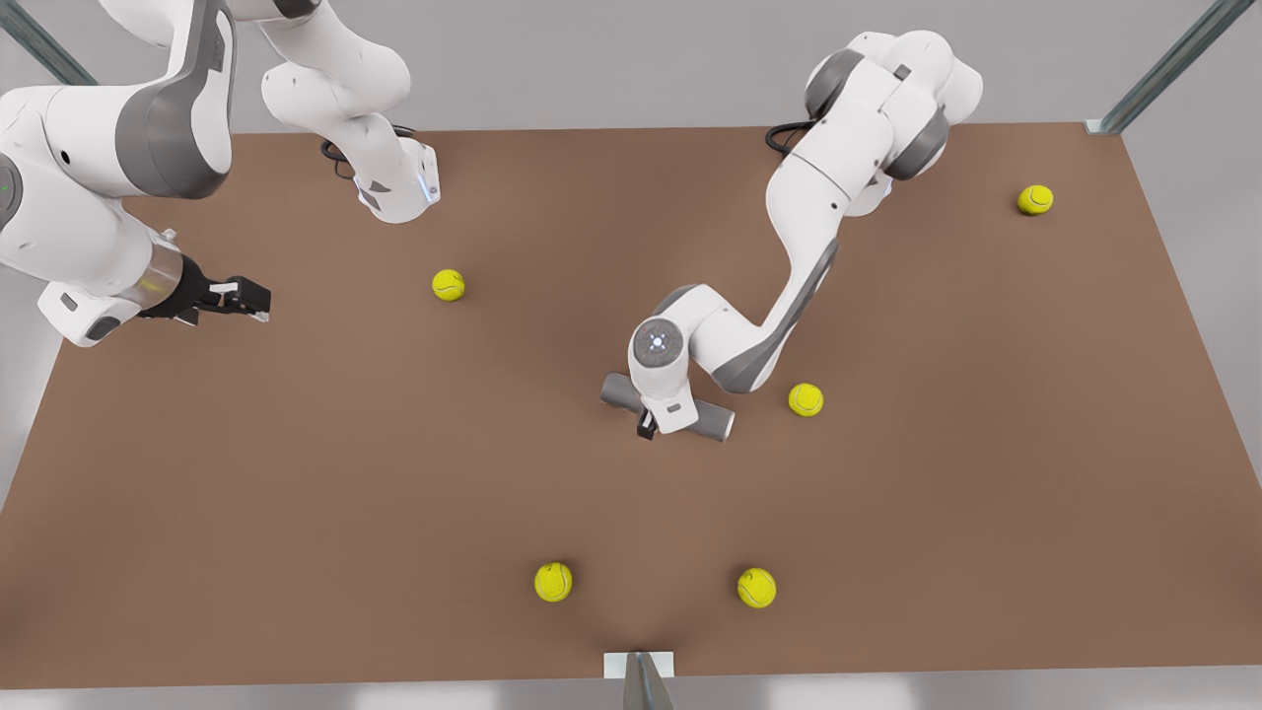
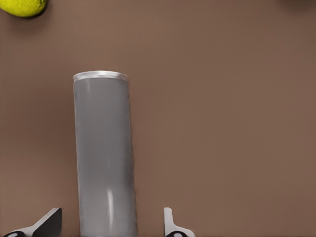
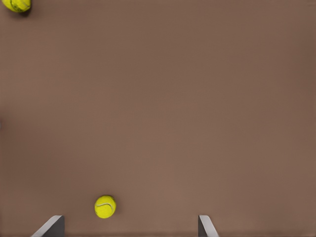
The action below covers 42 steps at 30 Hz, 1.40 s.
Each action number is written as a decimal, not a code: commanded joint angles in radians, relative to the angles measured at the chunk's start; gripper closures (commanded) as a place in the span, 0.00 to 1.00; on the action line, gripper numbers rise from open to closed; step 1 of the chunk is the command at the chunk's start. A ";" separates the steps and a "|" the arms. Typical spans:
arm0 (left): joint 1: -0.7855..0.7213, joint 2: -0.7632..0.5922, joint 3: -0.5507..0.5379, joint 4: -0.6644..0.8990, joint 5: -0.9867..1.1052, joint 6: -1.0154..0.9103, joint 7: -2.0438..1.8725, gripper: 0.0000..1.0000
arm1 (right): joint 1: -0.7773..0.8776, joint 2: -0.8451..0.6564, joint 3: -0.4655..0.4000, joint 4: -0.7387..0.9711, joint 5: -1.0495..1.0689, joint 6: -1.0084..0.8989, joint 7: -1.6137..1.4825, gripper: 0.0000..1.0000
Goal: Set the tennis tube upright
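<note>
The tennis tube (image 1: 714, 423) is a plain grey cylinder lying flat on the brown table near its middle. In the left wrist view the tennis tube (image 2: 104, 158) runs away from the camera, its lighter rim at the far end. My left gripper (image 1: 653, 424) reaches down over the tube's midsection. That left gripper (image 2: 109, 224) is open, one fingertip on each side of the tube with a gap to each. Over the table at the front view's left, my right gripper (image 1: 251, 299) hovers; the right gripper (image 3: 129, 227) is open and holds nothing.
Several yellow-green tennis balls lie scattered: one (image 1: 806, 399) close to the tube's end, one (image 1: 449, 285) toward the back, two (image 1: 553, 582) (image 1: 756, 588) near the front edge, one (image 1: 1035, 199) far right. A metal post (image 1: 639, 675) stands at the front edge.
</note>
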<state>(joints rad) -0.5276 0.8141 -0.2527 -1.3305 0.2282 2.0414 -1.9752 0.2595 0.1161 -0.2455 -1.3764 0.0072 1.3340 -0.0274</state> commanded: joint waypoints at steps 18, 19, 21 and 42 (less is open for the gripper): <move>0.001 -0.001 0.021 -0.038 0.037 -0.112 0.067 0.00 | -0.002 0.000 -0.003 -0.001 0.001 0.001 0.046 0.00; 0.001 -0.001 0.021 -0.038 0.036 -0.113 0.062 0.00 | -0.002 0.002 -0.003 -0.001 0.001 0.001 0.046 0.00; 0.001 -0.001 0.021 -0.039 0.034 -0.121 0.062 0.00 | -0.002 0.007 -0.003 -0.001 0.001 0.001 0.044 0.00; 0.001 0.042 0.021 -0.104 0.025 0.026 0.052 0.00 | -0.002 0.014 -0.001 -0.001 0.002 -0.001 0.040 0.00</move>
<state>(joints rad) -0.5265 0.8548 -0.2315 -1.4336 0.2547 2.0389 -1.9273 0.2575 0.1315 -0.2462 -1.3774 0.0086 1.3337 0.0100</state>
